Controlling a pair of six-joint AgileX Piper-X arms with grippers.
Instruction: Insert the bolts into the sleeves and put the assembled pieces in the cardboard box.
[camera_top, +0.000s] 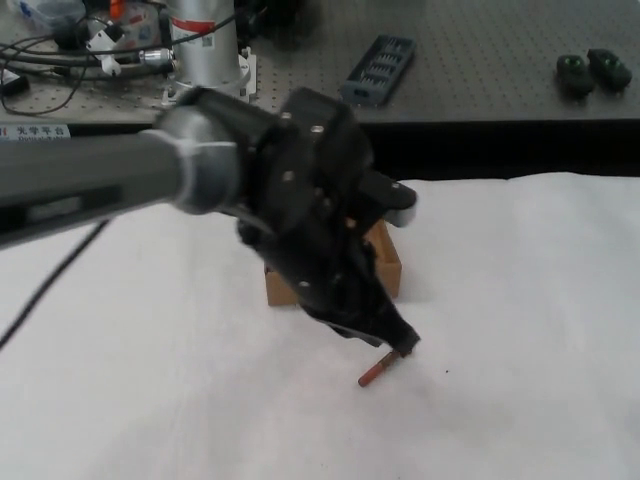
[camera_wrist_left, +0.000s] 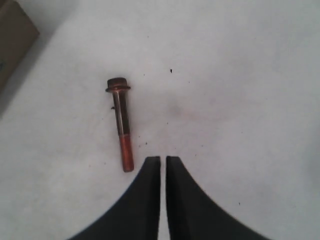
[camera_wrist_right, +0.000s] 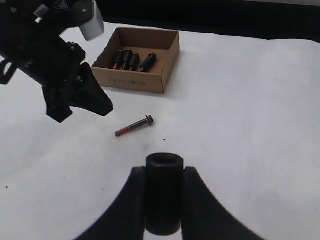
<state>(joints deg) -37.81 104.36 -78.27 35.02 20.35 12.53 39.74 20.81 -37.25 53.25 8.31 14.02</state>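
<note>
A copper-coloured bolt (camera_wrist_left: 121, 122) lies loose on the white cloth (camera_wrist_left: 240, 100), also seen in the high view (camera_top: 380, 368) and the right wrist view (camera_wrist_right: 134, 126). My left gripper (camera_wrist_left: 163, 160) is shut and empty, just beside the bolt's threaded end; its tip (camera_top: 403, 343) hovers over the bolt. My right gripper (camera_wrist_right: 164, 172) is shut on a black sleeve (camera_wrist_right: 164, 200), held upright with its bore facing up, some way from the bolt. The cardboard box (camera_wrist_right: 165, 65) holds several assembled pieces (camera_wrist_right: 131, 60).
The left arm (camera_top: 230, 170) hides most of the box (camera_top: 388, 268) in the high view. Beyond the cloth's far edge, the perforated bench carries a blue rack (camera_top: 378, 68), cables (camera_top: 60, 50) and two dark parts (camera_top: 592, 72).
</note>
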